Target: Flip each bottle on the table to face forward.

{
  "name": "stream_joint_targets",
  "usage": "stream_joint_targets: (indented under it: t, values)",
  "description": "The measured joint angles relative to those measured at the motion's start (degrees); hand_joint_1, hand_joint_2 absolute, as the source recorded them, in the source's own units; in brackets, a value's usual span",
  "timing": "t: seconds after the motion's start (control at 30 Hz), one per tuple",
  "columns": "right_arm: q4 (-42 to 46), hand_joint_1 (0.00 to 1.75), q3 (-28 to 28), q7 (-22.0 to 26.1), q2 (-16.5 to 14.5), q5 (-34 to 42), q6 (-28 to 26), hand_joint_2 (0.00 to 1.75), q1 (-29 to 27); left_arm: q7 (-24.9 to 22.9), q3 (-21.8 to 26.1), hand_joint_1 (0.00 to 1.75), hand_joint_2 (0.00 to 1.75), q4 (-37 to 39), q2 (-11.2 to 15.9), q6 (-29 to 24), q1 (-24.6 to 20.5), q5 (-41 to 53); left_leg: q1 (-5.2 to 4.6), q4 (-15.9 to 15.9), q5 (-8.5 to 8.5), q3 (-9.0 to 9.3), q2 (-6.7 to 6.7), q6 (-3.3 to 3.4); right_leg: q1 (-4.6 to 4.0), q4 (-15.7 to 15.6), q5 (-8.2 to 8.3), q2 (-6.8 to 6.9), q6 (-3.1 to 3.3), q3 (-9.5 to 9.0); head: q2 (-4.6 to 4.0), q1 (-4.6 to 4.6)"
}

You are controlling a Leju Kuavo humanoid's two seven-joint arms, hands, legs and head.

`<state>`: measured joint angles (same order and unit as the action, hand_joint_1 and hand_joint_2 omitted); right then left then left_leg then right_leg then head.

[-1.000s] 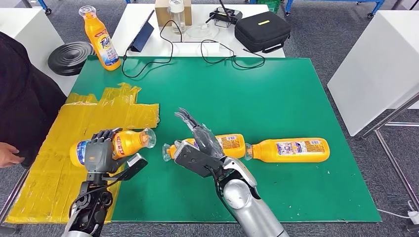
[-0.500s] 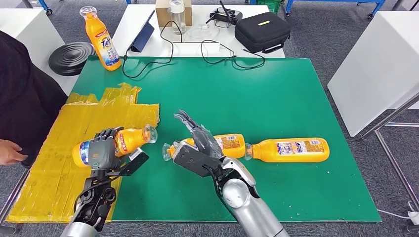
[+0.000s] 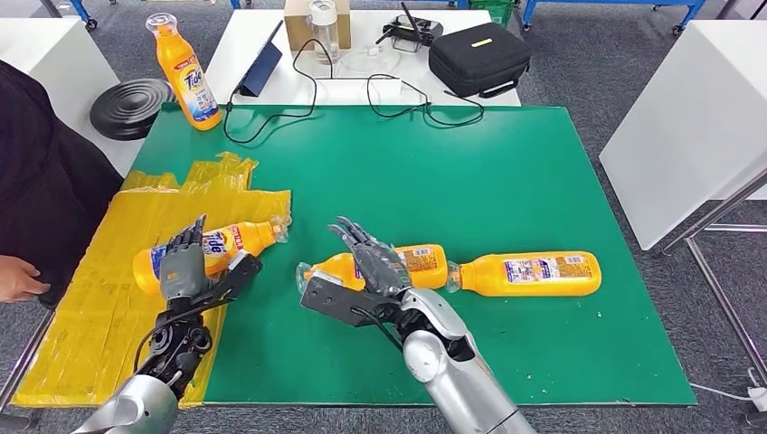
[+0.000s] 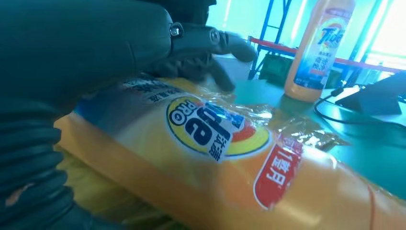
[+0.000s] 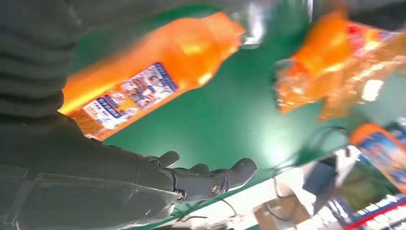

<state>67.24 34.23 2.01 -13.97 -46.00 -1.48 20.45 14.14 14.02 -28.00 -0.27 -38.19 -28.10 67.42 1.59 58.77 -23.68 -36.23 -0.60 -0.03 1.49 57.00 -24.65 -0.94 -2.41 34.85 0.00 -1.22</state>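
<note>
Left hand (image 3: pixel 185 267) has let go since a second ago: back then its fingers were wrapped round the leftmost bottle (image 3: pixel 210 254), now they're spread and pointing up the frame, with the palm just lying on the bottle's near side. That bottle has also rolled. Its Tide logo now faces up, clear in the left wrist view (image 4: pixel 210 129), and it sits on the yellow sheet (image 3: pixel 81 307) at lower left of the frame, cap aimed right. So I'd say bottle one is flipped and basically done.

Right hand (image 3: pixel 366 262) has come down. It's open, fingers fanned, hovering over the middle bottle (image 3: pixel 407 265) at lower centre of the green mat (image 3: pixel 506 163); can't tell if it actually touches. That one shows its small-print back label in the right wrist view (image 5: pixel 139 93), so it looks like the next to turn. Third lying bottle (image 3: pixel 534 274) is just to its right, nearly neck-to-base, also back label up, same spot as before.

An upright bottle (image 3: pixel 184 70) stands at the upper left corner, unchanged. A person's hand (image 3: pixel 18 278) rests at the left edge.
</note>
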Motion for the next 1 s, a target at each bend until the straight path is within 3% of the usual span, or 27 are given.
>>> stream_joint_targets:
  t: [0.3,0.53,0.63,0.8,1.0]
  values:
    - [-6.1,0.00,0.3,-1.6,1.3,-5.0,-0.1,1.75,0.9,4.7,-3.2,0.00,0.00,-0.9,0.7,0.7,1.7,-6.2,-0.01,0.0,-0.01,-0.03,-0.02,0.00,0.01,0.0,0.00,0.02,0.00,0.00,0.00,-0.01]
    - [-9.7,0.00,0.2,-2.3,2.2,-6.4,0.1,1.75,2.2,5.8,-6.1,0.00,0.00,-4.4,0.8,1.5,4.3,-9.5,-0.01,0.0,0.00,-0.03,-0.02,0.00,0.01,0.0,0.00,0.02,0.00,0.00,0.00,0.00]
    - [-10.5,0.00,0.2,-2.8,2.4,-7.8,0.2,1.75,2.4,9.0,-6.9,0.00,0.00,-6.7,0.7,3.4,5.6,-15.7,-0.01,0.0,0.00,-0.03,-0.01,0.00,0.01,0.0,0.00,0.01,0.00,0.01,0.00,0.00]
    - [-11.2,0.00,0.3,-3.7,3.4,-10.4,0.7,1.75,2.6,16.7,-8.0,0.00,0.00,-21.2,0.4,12.2,12.8,-35.2,-0.01,0.0,-0.02,-0.05,0.03,-0.01,0.01,0.0,-0.02,-0.01,0.01,0.10,0.00,-0.01]
    - [-9.7,0.00,0.1,-6.3,6.5,-13.3,0.0,1.75,2.6,17.5,-9.4,0.00,0.00,-42.8,-0.1,19.5,22.1,-45.6,-0.02,0.0,-0.04,-0.10,-0.01,0.00,0.02,0.0,-0.04,0.02,0.02,0.12,0.00,0.01]
